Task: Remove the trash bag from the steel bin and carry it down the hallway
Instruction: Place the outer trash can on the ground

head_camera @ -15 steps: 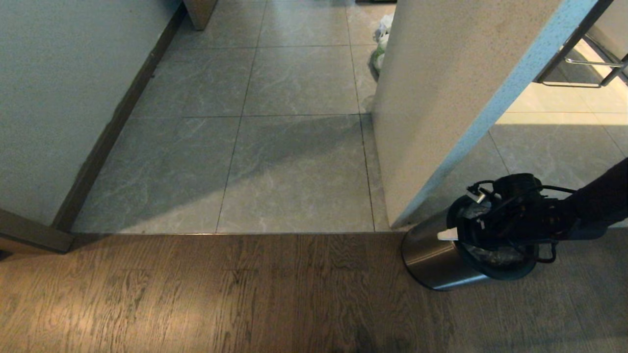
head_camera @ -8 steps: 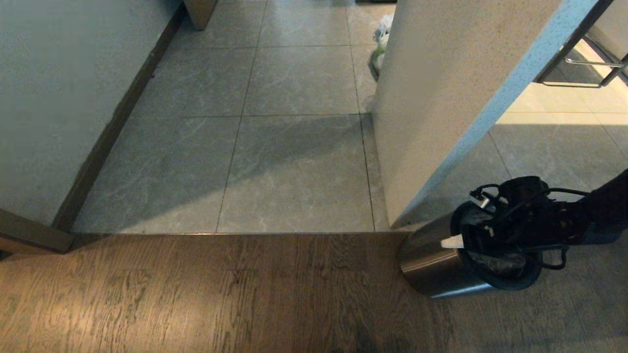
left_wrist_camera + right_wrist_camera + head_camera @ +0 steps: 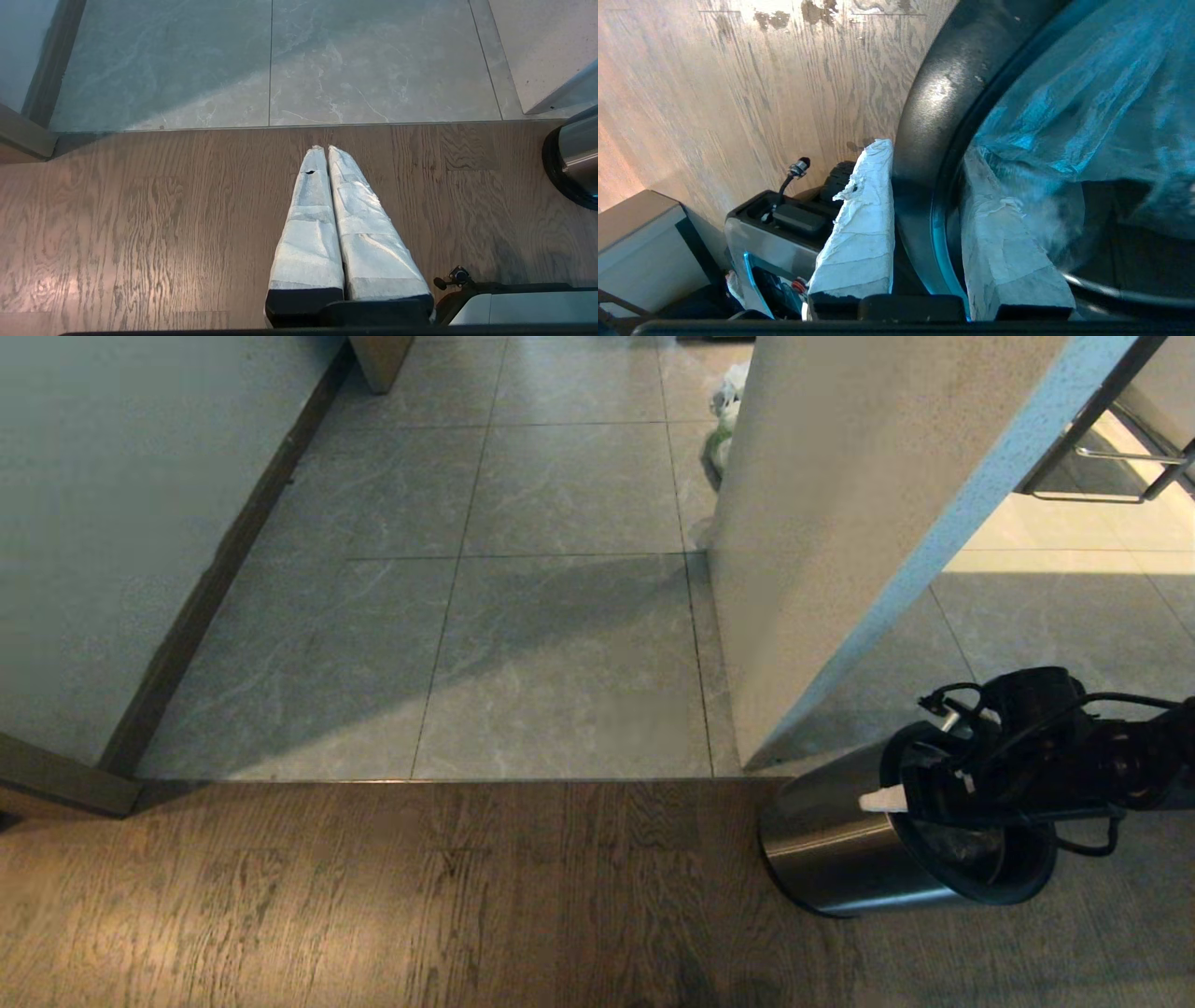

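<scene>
The right pincer (image 3: 924, 196) is clenched on the black ring of the tilted steel bin (image 3: 840, 845) with the trash bag (image 3: 1087, 93) inside; extraction and carrying remain, left pincer (image 3: 327, 154) closed, idle.

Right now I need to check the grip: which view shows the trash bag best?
The right wrist view: the trash bag fills the bin's mouth beside the right gripper, which straddles the rim. The head view shows only a dark glimpse under the arm. The left wrist view shows none.
</scene>
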